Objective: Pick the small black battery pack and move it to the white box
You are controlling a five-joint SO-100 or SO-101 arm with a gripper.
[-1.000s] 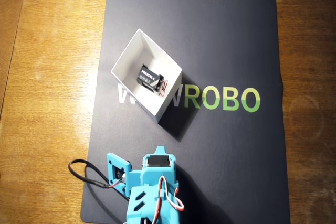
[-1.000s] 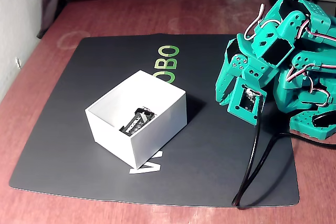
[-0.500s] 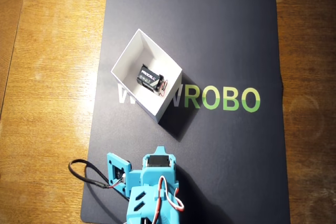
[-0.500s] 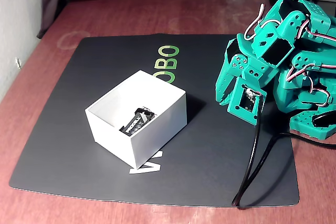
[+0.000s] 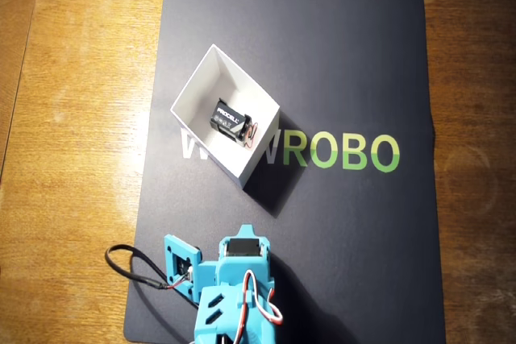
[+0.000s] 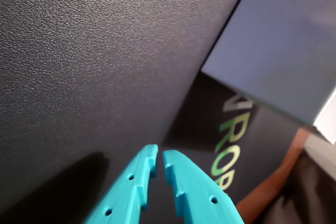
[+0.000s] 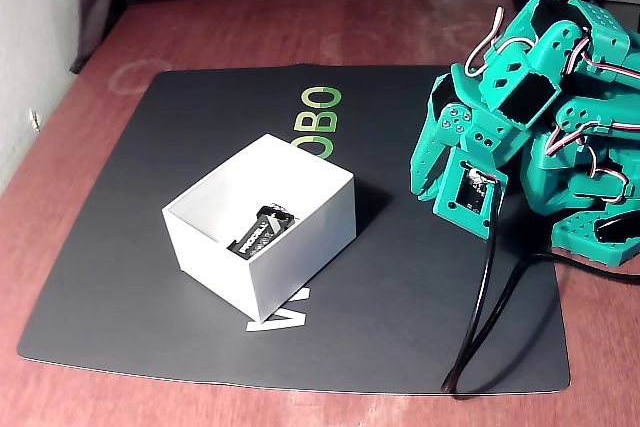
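- One small black battery pack [image 5: 230,120] is lying inside one white box [image 5: 193,96], toward the box's right wall in the overhead view; its red wires are showing at its right end.
- One dark mat [image 5: 347,62] is carrying the box on the wooden surface [image 5: 81,118].
- One hand [image 6: 157,157] is showing in the wrist view, its teal fingers [image 6: 181,184] pressed almost together, pinching nothing, hanging over the mat.
- The fixed view is showing the folded arm [image 7: 520,87] right of the box and a black cable [image 7: 485,297].

Grainy matt black mat [image 6: 89,61] on glossy wooden table [image 5: 81,118].
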